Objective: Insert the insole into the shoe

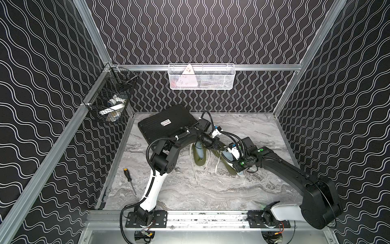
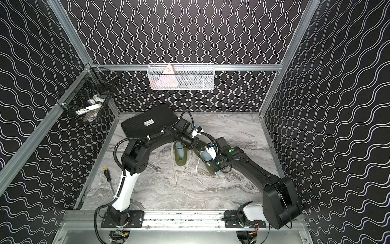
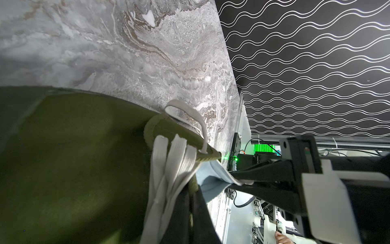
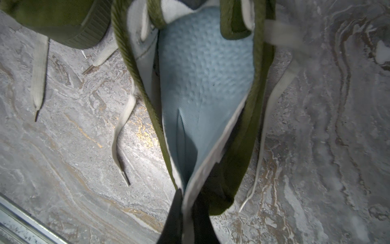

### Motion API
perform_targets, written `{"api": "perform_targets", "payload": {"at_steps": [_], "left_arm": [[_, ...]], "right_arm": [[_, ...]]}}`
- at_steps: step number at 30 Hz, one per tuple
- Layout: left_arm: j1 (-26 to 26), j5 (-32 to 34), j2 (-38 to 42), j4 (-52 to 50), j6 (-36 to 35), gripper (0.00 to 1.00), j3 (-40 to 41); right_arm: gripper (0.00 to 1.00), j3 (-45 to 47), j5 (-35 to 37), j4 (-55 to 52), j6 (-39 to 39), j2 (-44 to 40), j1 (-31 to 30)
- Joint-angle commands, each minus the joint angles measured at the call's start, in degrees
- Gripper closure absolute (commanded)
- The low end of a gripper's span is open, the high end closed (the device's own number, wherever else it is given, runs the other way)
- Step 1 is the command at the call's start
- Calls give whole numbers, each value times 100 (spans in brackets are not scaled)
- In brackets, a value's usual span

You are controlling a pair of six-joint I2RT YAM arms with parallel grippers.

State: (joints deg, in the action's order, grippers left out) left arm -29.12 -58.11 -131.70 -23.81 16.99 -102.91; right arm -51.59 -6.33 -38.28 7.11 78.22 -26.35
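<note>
— Where was the shoe found?

— The shoe (image 1: pixel 229 168), olive green, was seen near the middle of the desk (image 1: pixel 211 190), somewhat toward the right edge. A second shoe (image 1: pixel 199 161) of the same colour was seen just beside it, on the side of the left edge. Pale laces (image 4: pixel 124 118) were spread loose over the marble between and around them.

— And the insole?

— The light-blue insole (image 4: pixel 202 84) was seen inside the shoe's opening, with its front part hidden under the upper. Its heel end was creased and lifted at the back of the shoe, not laid flat.

— How were the grippers set?

— The right gripper (image 4: pixel 185 196) was closed narrowly on the insole's heel edge, which was pinched between its fingers. The left gripper (image 3: pixel 192 202) was drawn shut at the shoe's olive edge beside the laces, and that edge appeared to be clamped in it.

— Was anything else noted?

— A screwdriver (image 1: pixel 129 180) was seen near the left edge toward the front, well apart from the shoes. A black case (image 1: pixel 168 124) was seen at the back left corner.
</note>
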Motion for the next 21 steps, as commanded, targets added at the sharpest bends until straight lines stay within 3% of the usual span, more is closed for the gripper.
{"api": "perform_targets", "payload": {"at_steps": [1, 17, 21], "left_arm": [[-4, -368, 127, 404, 189, 100, 95], [-4, -443, 66, 131, -13, 100, 26], [-4, -477, 30, 37, -83, 100, -26]], "right_arm": [[100, -99, -206, 391, 164, 149, 172], [100, -550, -352, 375, 589, 720, 275], [100, -371, -347, 471, 631, 522, 271]]}}
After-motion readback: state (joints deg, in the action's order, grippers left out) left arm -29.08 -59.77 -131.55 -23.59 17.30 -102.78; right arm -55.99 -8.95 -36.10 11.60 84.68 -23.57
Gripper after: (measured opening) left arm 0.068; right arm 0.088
